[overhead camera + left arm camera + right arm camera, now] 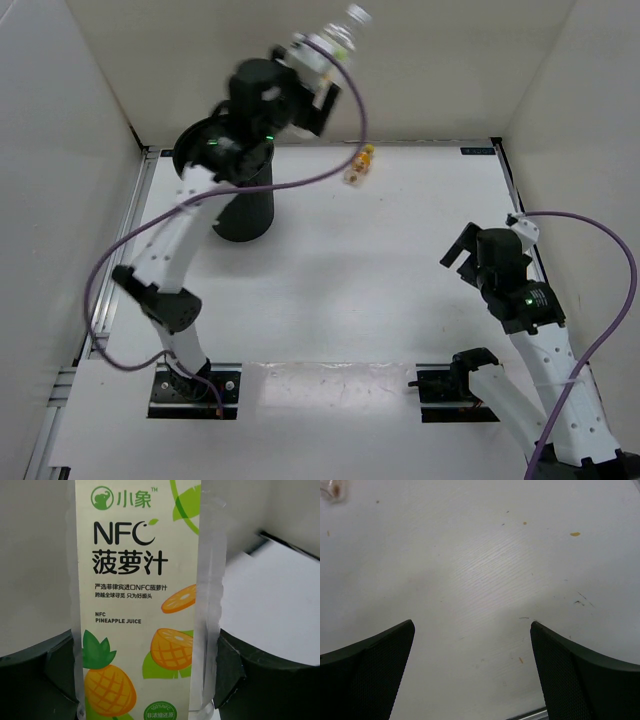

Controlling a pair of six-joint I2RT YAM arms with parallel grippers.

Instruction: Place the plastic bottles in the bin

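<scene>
White tabletop (400, 300) lay beneath both arms, walled in by pale panels (60, 150). Black and ribbed, the bin (245, 215) stood below the left gripper (145, 640) and back toward that arm's base. Its mouth was hidden under the arm in the top view. The left gripper was raised high above the table. Its dark fingers (35, 675) pressed against either side of a white-labelled bottle (135, 555) printed with pineapples and orange slices. The bottle stuck out past the fingertips and was blurred in the top view. The right gripper (472, 630) hung low over the tabletop with its jaws spread wide. Well ahead of it and off to its left, a small clear bottle with an orange label (360, 164) lay on its side on the table, apart from the bin.
</scene>
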